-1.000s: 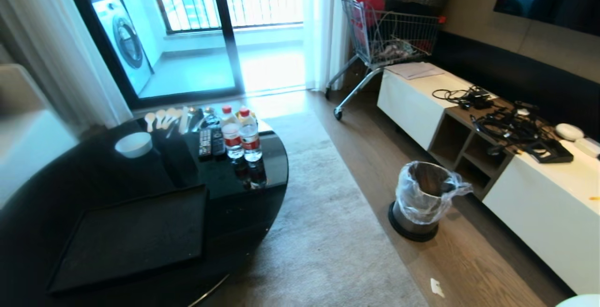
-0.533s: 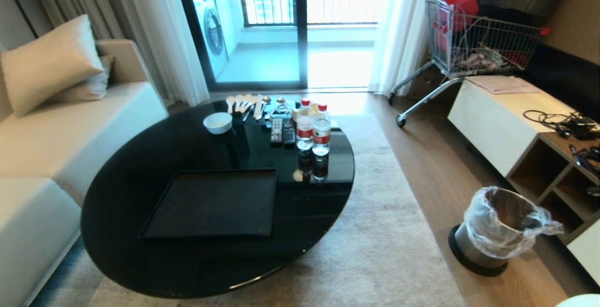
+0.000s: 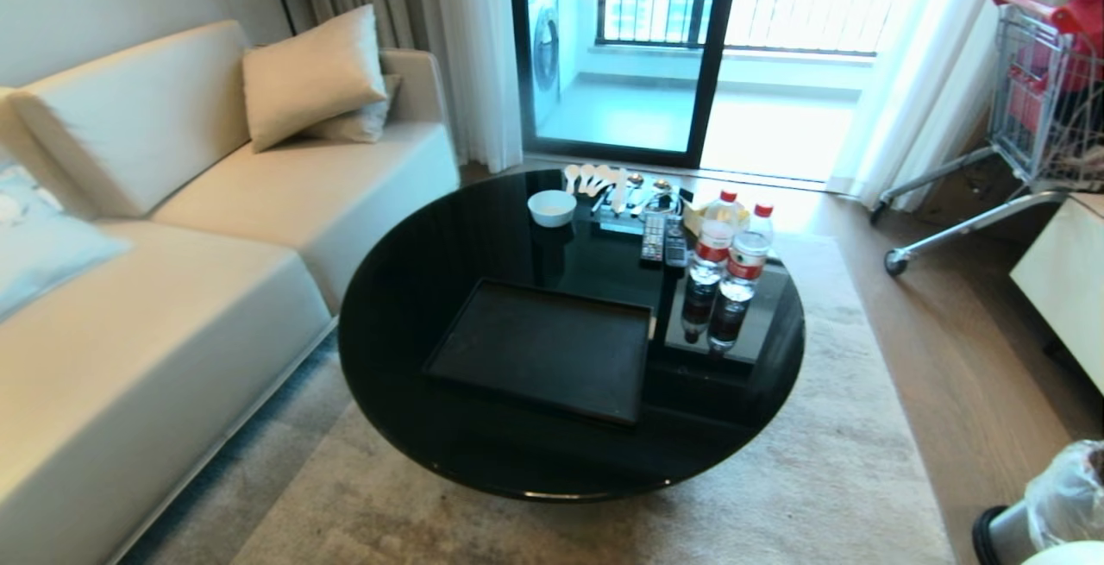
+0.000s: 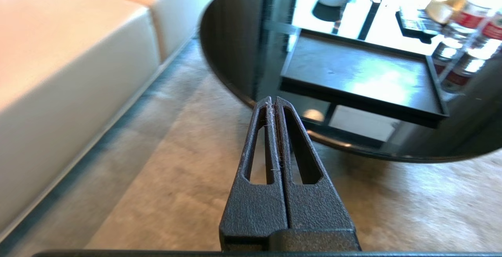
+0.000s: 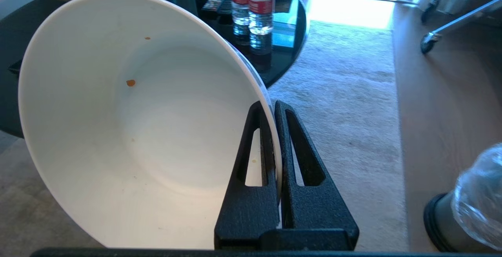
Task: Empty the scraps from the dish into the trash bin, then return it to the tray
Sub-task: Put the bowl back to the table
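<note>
Right wrist view shows the dish [image 5: 129, 131] pinched by its rim between the fingers of the right gripper [image 5: 273, 106], one finger inside the wall and one outside. The dish is tipped on edge with its open side facing the camera, held over the carpet [image 5: 345, 104] just off the table's edge. Its inside is nearly bare (only a few tiny orange specks cling to the wall). The bin [image 5: 466, 206], with its crinkly plastic liner, stands on the wood floor near the gripper.

From the head view, the tray [image 3: 543, 349] lies flat on the round black table [image 3: 414, 289] with nothing on it. Beyond it stand a small white bowl [image 3: 552, 207], a row of spoons [image 3: 595, 178], two remotes [image 3: 662, 240] and two water bottles [image 3: 729, 241]. The bin's edge [image 3: 1048, 505] shows at the lower right corner, well apart from the table. A pale sofa [image 3: 216, 229] runs along the table's left side.

The left gripper [image 4: 273, 100] hangs over the carpet before the table, its fingers pressed together on nothing.
</note>
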Tool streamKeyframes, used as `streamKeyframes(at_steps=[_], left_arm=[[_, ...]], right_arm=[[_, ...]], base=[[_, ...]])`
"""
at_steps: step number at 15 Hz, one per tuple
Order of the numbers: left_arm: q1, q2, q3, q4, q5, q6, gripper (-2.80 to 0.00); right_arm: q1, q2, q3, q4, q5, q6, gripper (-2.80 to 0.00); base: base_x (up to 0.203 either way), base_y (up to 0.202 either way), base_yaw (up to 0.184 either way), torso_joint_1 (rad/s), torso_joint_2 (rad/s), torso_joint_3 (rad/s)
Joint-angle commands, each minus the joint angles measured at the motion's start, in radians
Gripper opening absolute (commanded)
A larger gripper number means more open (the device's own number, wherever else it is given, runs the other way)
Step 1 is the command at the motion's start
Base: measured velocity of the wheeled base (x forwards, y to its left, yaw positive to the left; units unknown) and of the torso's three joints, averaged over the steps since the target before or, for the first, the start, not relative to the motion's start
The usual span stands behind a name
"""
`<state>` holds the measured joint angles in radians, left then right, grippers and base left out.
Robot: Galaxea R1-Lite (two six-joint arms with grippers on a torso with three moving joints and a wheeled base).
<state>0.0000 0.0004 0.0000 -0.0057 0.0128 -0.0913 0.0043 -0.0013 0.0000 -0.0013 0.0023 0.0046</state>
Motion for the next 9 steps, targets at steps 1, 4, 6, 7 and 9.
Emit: streamKeyframes(at_steps=[1, 4, 6, 7, 9], left_arm=[[0.000, 0.000, 0.000, 0.000, 0.001, -0.001, -2.80], [0.000, 0.000, 0.000, 0.000, 0.001, -0.001, -2.80], [0.000, 0.000, 0.000, 0.000, 0.001, -0.001, -2.80], [0.000, 0.000, 0.000, 0.000, 0.001, -0.001, -2.80], [0.000, 0.000, 0.000, 0.000, 0.001, -0.001, -2.80]], right_arm=[[0.000, 0.001, 0.000, -0.002, 0.001, 0.000, -2.80], [0.000, 0.001, 0.000, 0.000, 0.001, 0.000, -2.80], [0.000, 0.001, 0.000, 0.000, 0.001, -0.001, -2.80], [0.000, 0.001, 0.000, 0.000, 0.001, -0.002, -2.80], [0.000, 0.001, 0.000, 0.000, 0.001, -0.002, -2.80]], base=[[-0.003, -0.010, 0.162, 0.012, 0.00, 0.002], [0.000, -0.008, 0.146, 0.004, 0.00, 0.006], [-0.001, -0.001, 0.036, 0.001, 0.00, 0.001], [0.000, 0.000, 0.000, 0.000, 0.00, 0.000], [0.000, 0.000, 0.000, 0.000, 0.00, 0.000]])
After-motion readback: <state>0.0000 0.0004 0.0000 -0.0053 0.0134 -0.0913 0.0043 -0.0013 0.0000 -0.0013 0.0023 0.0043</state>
